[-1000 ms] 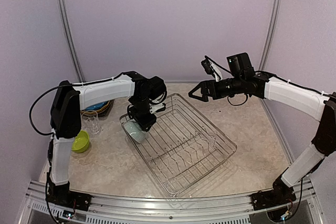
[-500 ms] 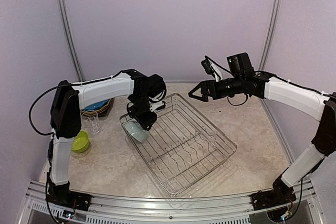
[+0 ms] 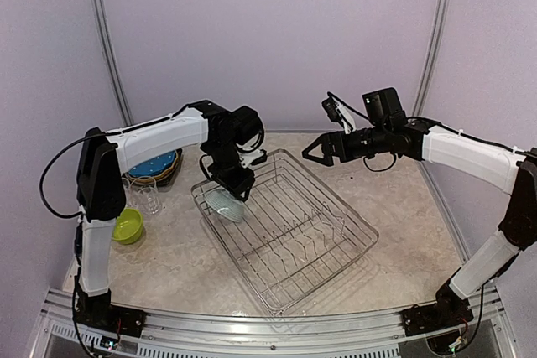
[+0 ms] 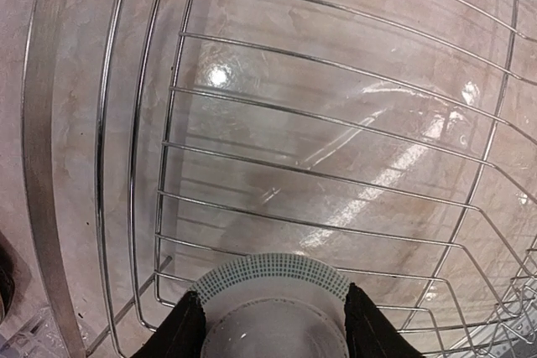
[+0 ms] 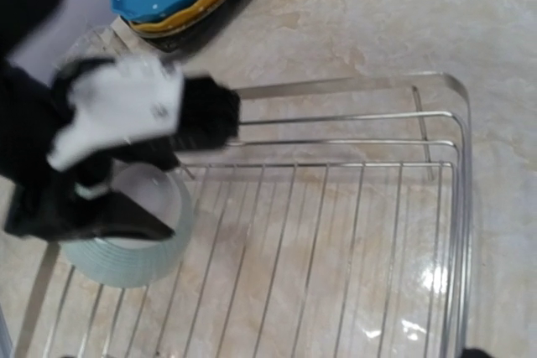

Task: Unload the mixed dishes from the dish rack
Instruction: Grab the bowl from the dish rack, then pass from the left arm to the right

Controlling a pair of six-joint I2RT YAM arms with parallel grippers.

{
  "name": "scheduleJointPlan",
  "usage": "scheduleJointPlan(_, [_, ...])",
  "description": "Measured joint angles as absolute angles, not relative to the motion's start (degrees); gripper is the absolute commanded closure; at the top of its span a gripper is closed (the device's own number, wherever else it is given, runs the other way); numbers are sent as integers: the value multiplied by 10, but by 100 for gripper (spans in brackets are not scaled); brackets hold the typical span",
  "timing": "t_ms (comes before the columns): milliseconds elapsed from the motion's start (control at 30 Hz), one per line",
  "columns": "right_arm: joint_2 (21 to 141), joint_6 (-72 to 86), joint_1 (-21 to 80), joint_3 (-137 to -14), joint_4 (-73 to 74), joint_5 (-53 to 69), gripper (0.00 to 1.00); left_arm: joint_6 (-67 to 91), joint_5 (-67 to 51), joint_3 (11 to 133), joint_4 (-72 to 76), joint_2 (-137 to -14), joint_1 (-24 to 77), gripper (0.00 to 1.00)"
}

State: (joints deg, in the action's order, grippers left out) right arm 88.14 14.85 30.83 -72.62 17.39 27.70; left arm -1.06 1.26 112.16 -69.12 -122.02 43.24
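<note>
Top external view: silver wire dish rack [image 3: 289,241] sits diagonally mid-counter, long axis running from far left to near right. Its raised sides form a continuous rim, and rows of upright tines [image 3: 306,236] stand toward its near end. On the beige stone-patterned counter [image 3: 403,199] the widest open room lies right of and behind the rack. The left side is tighter: a lime round bowl [image 3: 127,225], 2 clear glasses [image 3: 149,198] and a stack of round plates [image 3: 155,165], blue dotted one on top, are grouped near the left wall.

Left arm: rises from its base, elbow high, forearm running rightward, wrist bent down over the rack's far-left corner. Left end effector [image 3: 226,199] is clamped on a pale-blue bowl with a dotted rim [image 3: 223,204], 1 black finger [image 4: 179,333] on each side of the upturned bowl's base. Bowl hangs tilted at that corner, just inside the raised side wire. Whether it touches the wires cannot be told.

Right arm: stretched leftward above the rack's far edge, forearm near level. Right end effector [image 3: 315,150] is spread wide, gripping nothing, well apart from the bowl.

Materials: rack is thin polished rod, with glare on the counter beneath. Bowl and plates look glazed. Arm shells are white with black joints.
</note>
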Motion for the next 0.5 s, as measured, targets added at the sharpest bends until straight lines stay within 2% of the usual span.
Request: scheduleJointPlan(500, [792,62,352,-661,112,187,7,80,-141,1178,-693,-1187,360,78])
